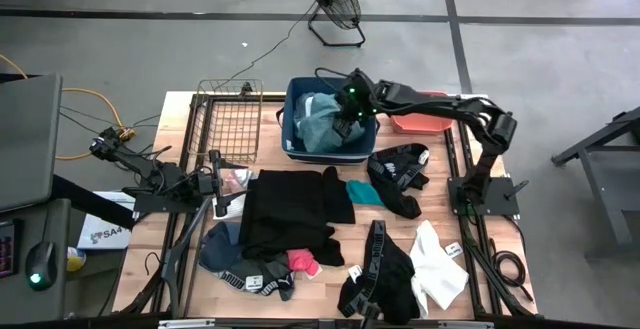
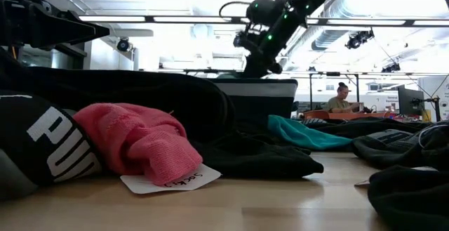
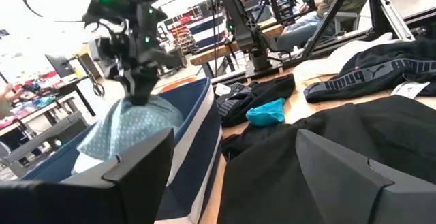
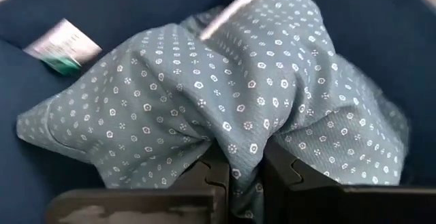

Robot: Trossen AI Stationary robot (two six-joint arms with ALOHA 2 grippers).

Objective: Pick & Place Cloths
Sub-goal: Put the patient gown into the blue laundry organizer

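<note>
Placing step: right claw (image 1: 347, 121) hangs over the blue bin (image 1: 294, 119), pinched tight on a dotted grey-blue cloth (image 4: 225, 108) draped into the bin. Next move, prob: let go, lift clear, then fetch 1 more from the cloths (image 1: 295, 209) on the table (image 1: 480, 259). Left claw (image 1: 226, 182) waits beside the black garment, fingers spread wide.

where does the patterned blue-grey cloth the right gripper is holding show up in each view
High view: patterned cloth inside the blue bin, under the right gripper.
Low view: not visible, hidden behind the bin wall.
Left wrist view: hanging from the right gripper over the bin, upper left.
Right wrist view: fills the frame.
Shared landmark: the blue bin.
</note>
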